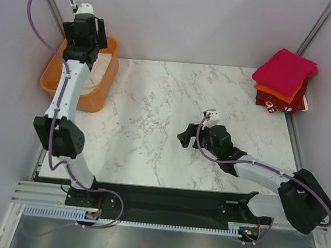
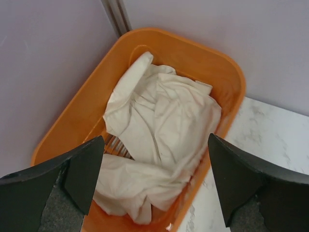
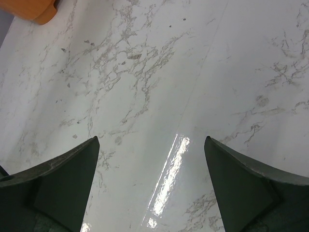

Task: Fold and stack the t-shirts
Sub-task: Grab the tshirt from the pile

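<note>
**A:** The left claw (image 2: 155, 145) is hanging right over the orange basket (image 2: 231, 72), spread wide and pinching nothing. Its fingers are straddling the cream-white shirt (image 2: 164, 121), which is lying crumpled inside the basket.

**B:** So it's getting ready to reach in. What's bothering you?

**A:** The way that shirt is bunching. If the claw is only catching one loose fold, I'm guessing the rest is going to trail out twisted, or slip free halfway over the basket's rim.

**B:** And the basket itself?

**A:** It's looking light to me. The cloth is sagging down against the slots (image 2: 116, 142) in the basket's floor. If it's snagging there, the basket may be coming up with it, or sliding. One finger is also sitting high above the basket's near wall, so a straight drop may be clipping plastic rather than cloth.

**B:** What's the other arm doing?

**A:** The right claw (image 3: 152, 145) is hovering well apart from the basket, over bare bench (image 1: 155, 111), spread just as wide and empty. It's too far off to be steadying the basket if the basket starts moving.

**B:** And the finished ones?

**A:** They're stacked at the corner of the bench straight across from the basket: the magenta-pink shirt (image 1: 285, 68) on top, the orange shirt (image 1: 277, 92) under it, the dark red shirt (image 1: 282, 103) lowest. The pile is leaning a little unevenly. A big shirt being spread out from the basket's side could be sweeping toward it, though there's plenty of bench between them.
</note>
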Motion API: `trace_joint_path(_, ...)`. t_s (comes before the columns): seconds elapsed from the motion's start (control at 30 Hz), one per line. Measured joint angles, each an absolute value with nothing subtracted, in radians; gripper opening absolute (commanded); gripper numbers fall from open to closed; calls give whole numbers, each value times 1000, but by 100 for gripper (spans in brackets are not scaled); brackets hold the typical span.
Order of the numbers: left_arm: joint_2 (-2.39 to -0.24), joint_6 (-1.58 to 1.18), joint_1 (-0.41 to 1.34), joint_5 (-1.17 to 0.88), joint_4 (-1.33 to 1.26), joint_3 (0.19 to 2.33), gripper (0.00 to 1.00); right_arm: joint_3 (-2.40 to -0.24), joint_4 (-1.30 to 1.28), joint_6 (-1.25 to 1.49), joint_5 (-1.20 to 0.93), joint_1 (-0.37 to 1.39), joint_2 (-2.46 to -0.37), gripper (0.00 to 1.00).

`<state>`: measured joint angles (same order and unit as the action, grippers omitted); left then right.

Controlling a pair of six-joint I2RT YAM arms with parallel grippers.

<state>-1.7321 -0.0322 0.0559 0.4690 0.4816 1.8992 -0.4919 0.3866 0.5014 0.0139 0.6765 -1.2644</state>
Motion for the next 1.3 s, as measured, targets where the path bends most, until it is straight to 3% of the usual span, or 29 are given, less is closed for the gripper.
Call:
trace_joint_path(0.17,-1986,-76,-64,446,525,2129,93,-495,383,501,14,677,-1266,98)
trace_joint_path(0.3,-2115,-108,-129,404,542,2190,88,-496,380,501,14,677,-1268,98)
trace_joint_path(0.63,-2450,-109,-188,319,540,2321,88,-524,372,500,-13,676,-1306,98)
trace_joint_path(1.1,-2568,-108,-274,262,395,2391,86,-554,357,497,-31,676,-1357,98)
trace_joint_path(1.3,-2557,-108,-250,282,356,2406,75,-560,350,497,-32,676,-1367,98)
